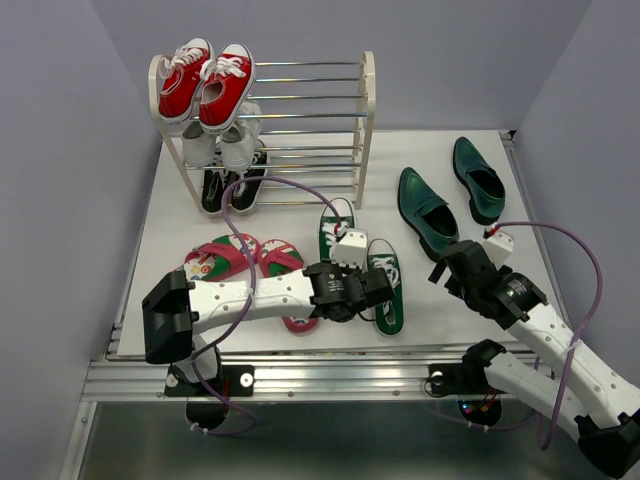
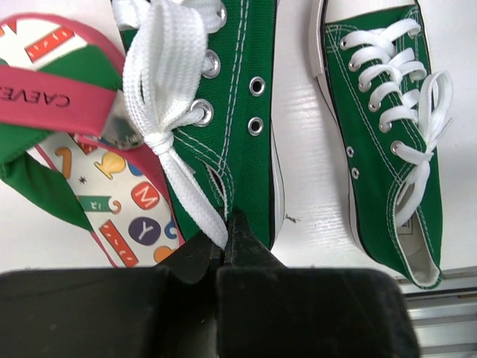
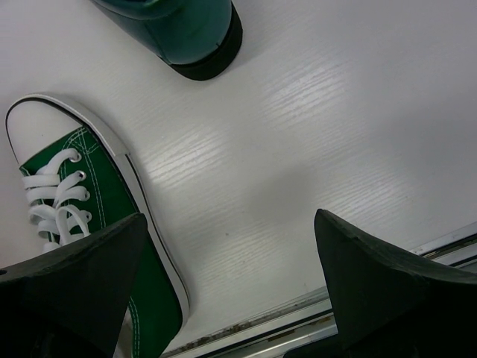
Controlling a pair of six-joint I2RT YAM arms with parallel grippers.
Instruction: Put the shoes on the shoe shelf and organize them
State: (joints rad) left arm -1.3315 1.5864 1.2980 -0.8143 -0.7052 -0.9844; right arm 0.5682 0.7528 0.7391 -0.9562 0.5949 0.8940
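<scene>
My left pincer (image 2: 226, 237) is closed on the canvas side wall of one green sneaker (image 2: 238, 112), right at the edge of the shoe's opening. I judge that the sensible place to take it: the wall is thin enough to pinch and stiff enough to carry the shoe, whereas the rubber sole is too broad for my jaws. A loose end of the white lace (image 2: 160, 112) runs down into the same pinch, so it may be caught along with the canvas. The sole looks to be off the desk (image 1: 290, 220), with a flip-flop (image 2: 112, 201) lying lower down on one side and the second green sneaker (image 2: 387, 142) just beside it on the other, toe the same way. My right pincer (image 3: 229, 224) hangs wide open over bare desk between that second sneaker and the heel of a dark green loafer (image 1: 425, 210), holding nothing; the other loafer (image 1: 478, 178) lies further back. The shoe shelf (image 1: 366, 100) stands at the far edge of the desk, well apart from my grip, with red sneakers (image 1: 205, 80) on its top tier and a white pair (image 1: 225, 145) and a black pair (image 1: 232, 185) below, all on its left half. So the right half of the rods is where I would carry this sneaker.
</scene>
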